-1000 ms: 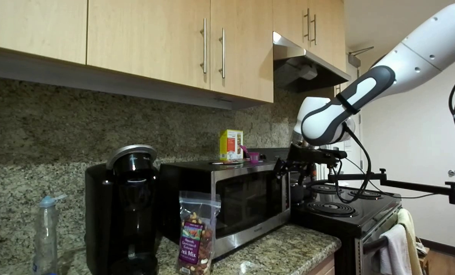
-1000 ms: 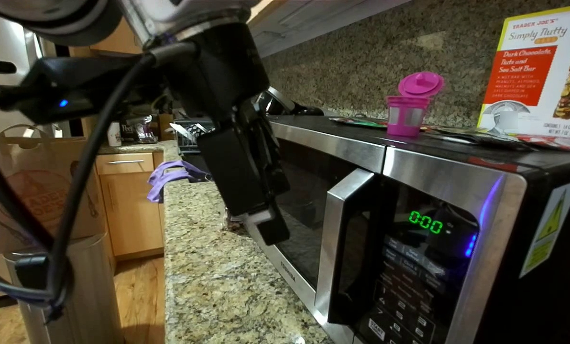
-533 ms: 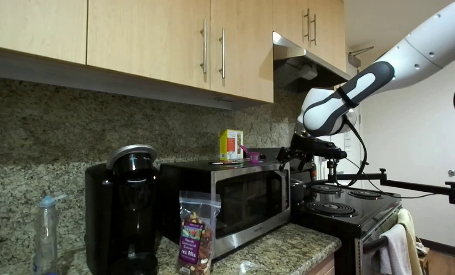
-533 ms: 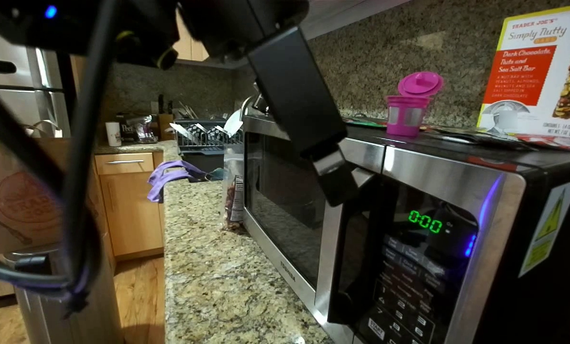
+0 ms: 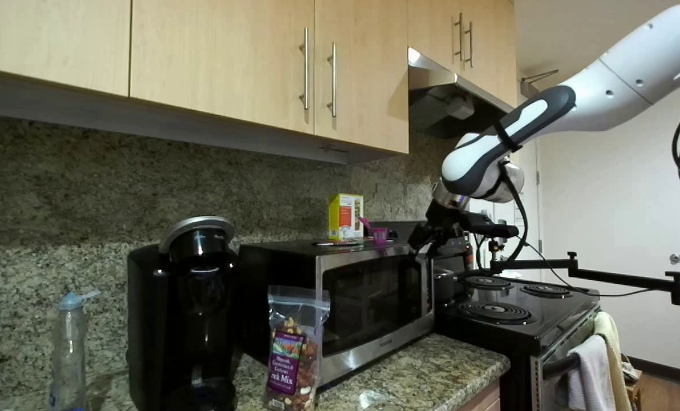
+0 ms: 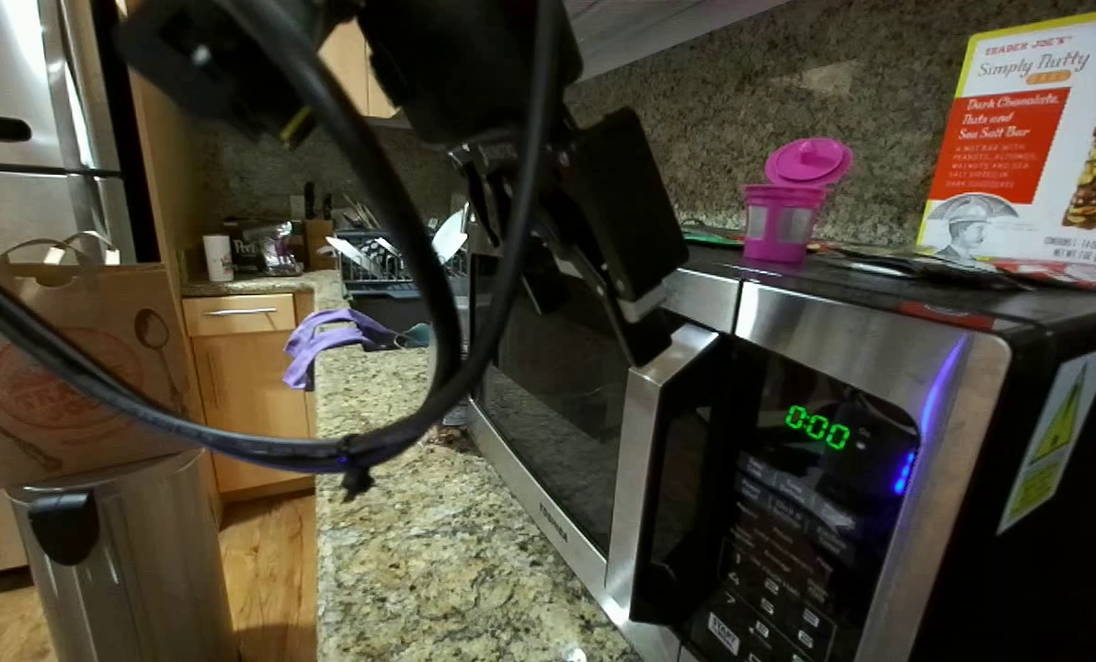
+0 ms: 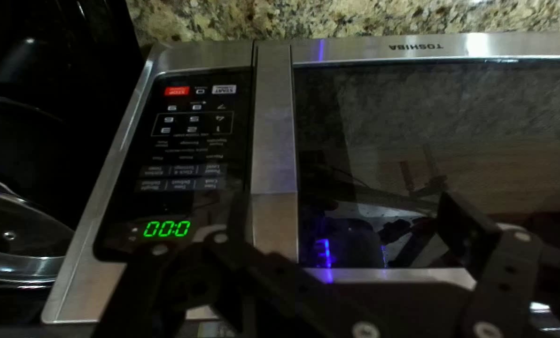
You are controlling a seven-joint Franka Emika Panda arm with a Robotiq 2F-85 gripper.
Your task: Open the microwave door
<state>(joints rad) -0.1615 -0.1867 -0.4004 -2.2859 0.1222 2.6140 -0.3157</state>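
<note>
The silver microwave stands on the counter with its door shut; the dark window also shows in an exterior view. The door's vertical silver handle also shows in an exterior view. My gripper is open and empty in front of the upper part of the door. In the wrist view one finger lies on the control-panel side of the handle and the other over the window. In an exterior view the gripper is near the handle's top end; whether it touches I cannot tell.
A pink cup and a snack box stand on the microwave. A nut bag and a black coffee maker stand beside it. The stove adjoins the counter. A cable hangs from my arm.
My gripper has risen and shifted from in front of the window to the handle's top end, then turned. The microwave and its door have not moved.
</note>
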